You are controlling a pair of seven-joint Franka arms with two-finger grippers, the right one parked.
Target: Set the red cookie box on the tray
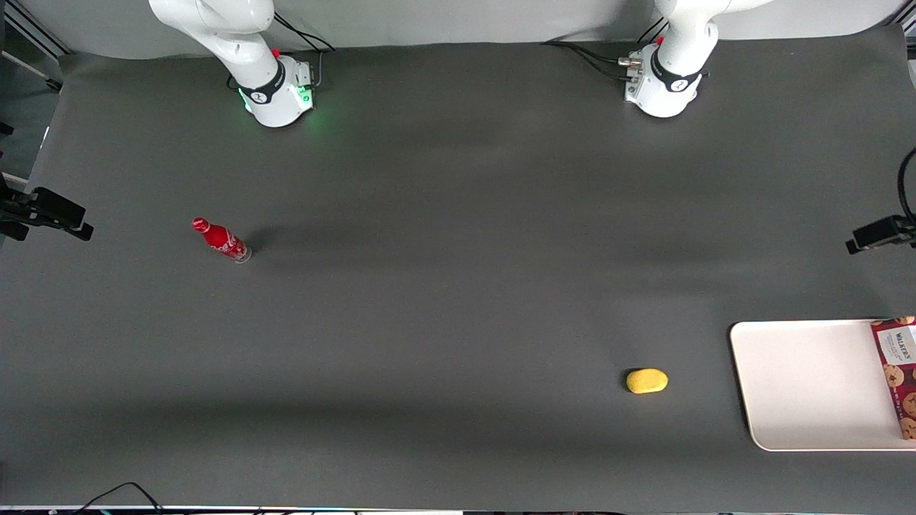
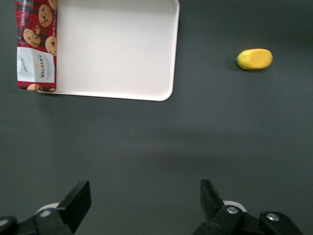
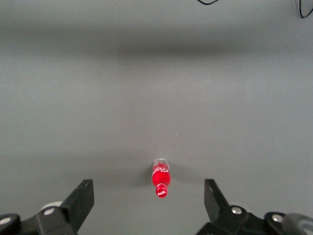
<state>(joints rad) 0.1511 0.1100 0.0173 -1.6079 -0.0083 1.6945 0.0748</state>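
The red cookie box [image 1: 900, 375] [image 2: 36, 46], dark-red tartan with cookie prints and a white label panel, lies flat on the white tray [image 1: 809, 386] [image 2: 117, 49]. It runs along the tray's edge toward the working arm's end of the table and is partly cut off by the front view's border. My left gripper [image 2: 145, 198] hangs open and holds nothing. It is high over bare dark mat, farther from the front camera than the tray and well apart from the box. The gripper shows at the right edge of the front view.
A yellow oval object [image 1: 647, 380] [image 2: 255, 59] lies on the mat beside the tray. A small red bottle [image 1: 220, 240] [image 3: 161, 178] stands toward the parked arm's end. Black grippers [image 1: 880, 232] [image 1: 43, 211] stick in at both table ends.
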